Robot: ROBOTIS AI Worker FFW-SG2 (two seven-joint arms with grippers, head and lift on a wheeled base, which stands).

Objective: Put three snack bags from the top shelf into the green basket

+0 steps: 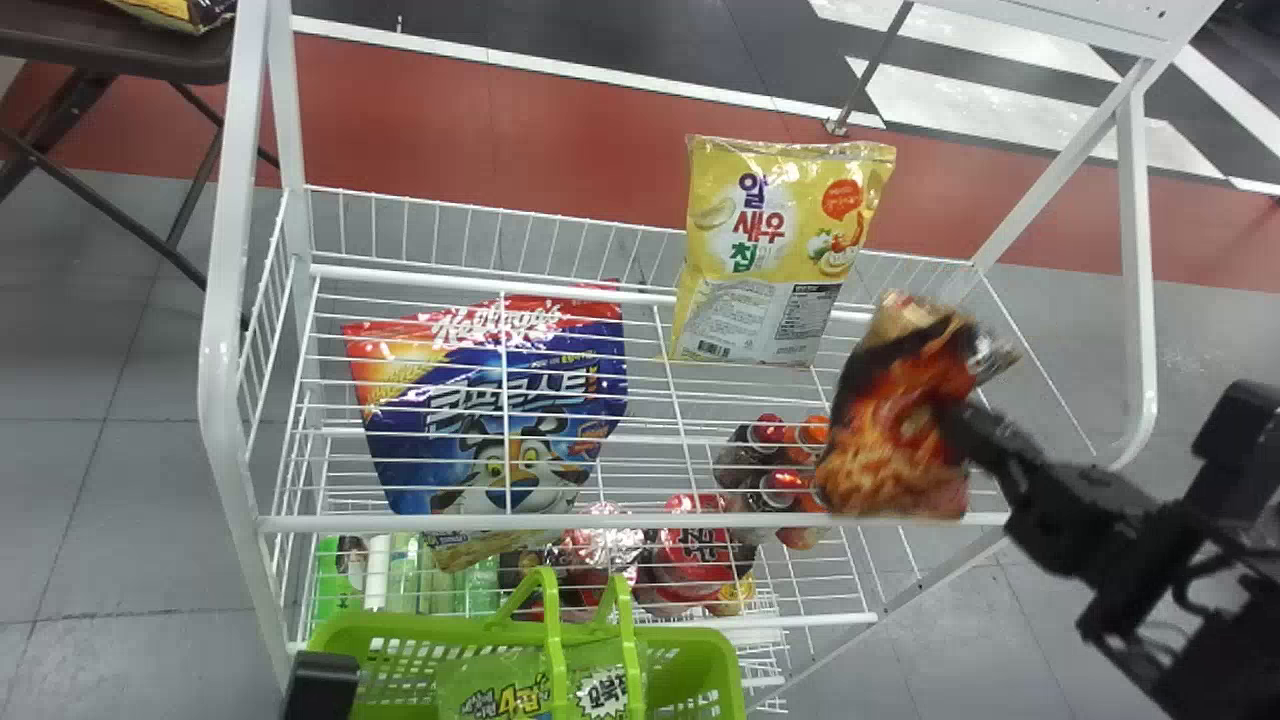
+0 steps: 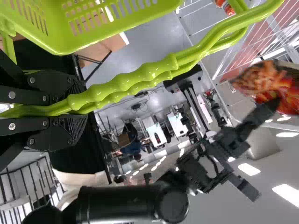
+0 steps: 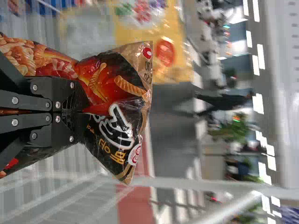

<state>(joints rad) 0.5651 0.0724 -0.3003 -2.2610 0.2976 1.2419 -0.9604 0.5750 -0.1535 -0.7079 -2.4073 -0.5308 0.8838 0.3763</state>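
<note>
transfer of what we judged the second bag was in hand: a green bag (image 1: pixel 500 695) already lay inside the green basket (image 1: pixel 380 628). next we had to swing left over the basket's mouth, dodge the handles (image 2: pixel 121 88), lower and let go. the dark red bag (image 1: pixel 885 430) hung beyond and to the right of the basket, well apart, our right gripper (image 3: pixel 77 111) pinching it tight between closed fingers. our left gripper (image 2: pixel 70 109) was clamped round the basket's handles. the yellow bag (image 1: pixel 780 250) stood farther beyond the basket.
</note>
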